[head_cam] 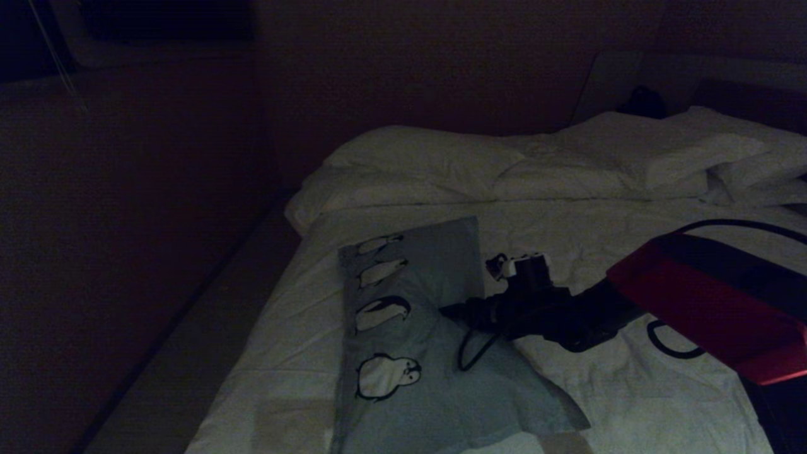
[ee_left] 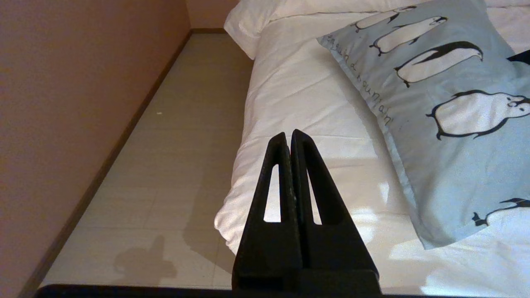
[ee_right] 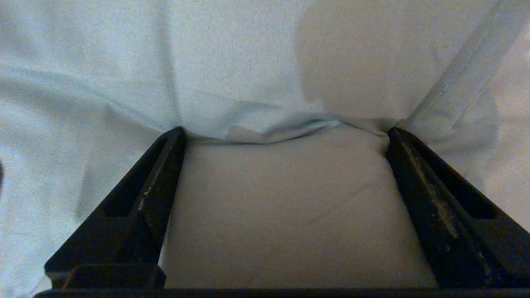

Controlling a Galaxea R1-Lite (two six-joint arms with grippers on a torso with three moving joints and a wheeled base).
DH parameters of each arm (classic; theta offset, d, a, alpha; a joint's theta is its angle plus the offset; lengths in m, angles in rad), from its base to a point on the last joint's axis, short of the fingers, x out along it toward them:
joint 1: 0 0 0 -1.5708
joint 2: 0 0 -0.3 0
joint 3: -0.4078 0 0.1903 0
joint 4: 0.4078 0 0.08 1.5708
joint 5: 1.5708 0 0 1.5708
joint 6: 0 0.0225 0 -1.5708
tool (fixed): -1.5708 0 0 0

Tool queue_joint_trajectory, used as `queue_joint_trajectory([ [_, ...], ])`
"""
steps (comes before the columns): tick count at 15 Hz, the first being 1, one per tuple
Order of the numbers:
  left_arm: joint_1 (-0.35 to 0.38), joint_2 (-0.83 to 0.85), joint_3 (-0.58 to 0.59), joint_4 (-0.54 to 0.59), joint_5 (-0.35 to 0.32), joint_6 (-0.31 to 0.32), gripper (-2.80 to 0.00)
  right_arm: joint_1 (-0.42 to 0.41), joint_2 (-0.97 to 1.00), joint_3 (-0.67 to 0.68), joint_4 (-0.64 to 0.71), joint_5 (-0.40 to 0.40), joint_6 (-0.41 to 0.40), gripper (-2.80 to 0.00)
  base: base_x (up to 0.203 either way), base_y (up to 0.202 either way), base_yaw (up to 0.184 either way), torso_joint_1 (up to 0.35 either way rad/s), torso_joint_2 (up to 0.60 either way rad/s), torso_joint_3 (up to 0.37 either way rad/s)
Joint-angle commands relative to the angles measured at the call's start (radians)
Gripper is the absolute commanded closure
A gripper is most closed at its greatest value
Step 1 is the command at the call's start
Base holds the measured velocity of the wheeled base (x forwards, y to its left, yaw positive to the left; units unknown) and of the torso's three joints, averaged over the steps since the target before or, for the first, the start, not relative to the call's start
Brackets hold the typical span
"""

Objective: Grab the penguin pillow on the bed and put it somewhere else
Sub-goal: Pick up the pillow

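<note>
On the bed [head_cam: 630,403], seen from the head camera, the penguin pillow [head_cam: 429,353] lies flat on the white comforter near the bed's left edge, its row of penguins running away from the robot toward the plain white pillows [head_cam: 662,151] at the far end. The right hand [head_cam: 451,311] reaches in from the right on its red-and-black arm and sits at the pillow's right-hand border, low against the fabric; nothing is lifted. From the left wrist camera, the left hand [ee_left: 290,134] hangs parked over the bed's left edge, its fingers pressed together and holding nothing, with the pillow lying well apart from it on the comforter and its dark lettering visible along one edge. From the right wrist camera, the right hand's fingers [ee_right: 161,174] stand spread wide, their tips pushed into pale blue cloth that bunches between them, with white sheet below. By my reading the approach is finished and the grasp is not yet made: closing, lifting and carrying the pillow elsewhere all remain.
</note>
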State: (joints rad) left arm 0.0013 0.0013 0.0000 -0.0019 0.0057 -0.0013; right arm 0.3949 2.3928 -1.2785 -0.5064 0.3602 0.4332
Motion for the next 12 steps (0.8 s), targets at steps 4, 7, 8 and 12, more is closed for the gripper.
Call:
queue_joint_trajectory([
  [4,0.000,0.000,0.000,-0.001,0.000,0.000,0.00,0.004,0.001,0.004,-0.001,-0.007,0.006,0.00,0.000,0.000,0.000,0.000,0.00,0.000],
  [7,0.000,0.000,0.000,-0.001,0.000,0.000,0.00,0.003,-0.032,0.007,0.000,-0.006,0.011,0.00,0.000,0.000,0.000,0.000,0.00,0.000],
  [8,0.000,0.000,0.000,-0.001,0.000,0.000,0.00,0.002,-0.039,0.007,0.001,-0.006,0.012,0.00,0.000,0.000,0.000,0.000,0.00,0.000],
  [12,0.000,0.000,0.000,-0.001,0.000,0.000,0.00,-0.010,-0.087,0.001,0.003,-0.004,0.048,0.00,0.000,0.000,0.000,0.000,0.00,0.000],
])
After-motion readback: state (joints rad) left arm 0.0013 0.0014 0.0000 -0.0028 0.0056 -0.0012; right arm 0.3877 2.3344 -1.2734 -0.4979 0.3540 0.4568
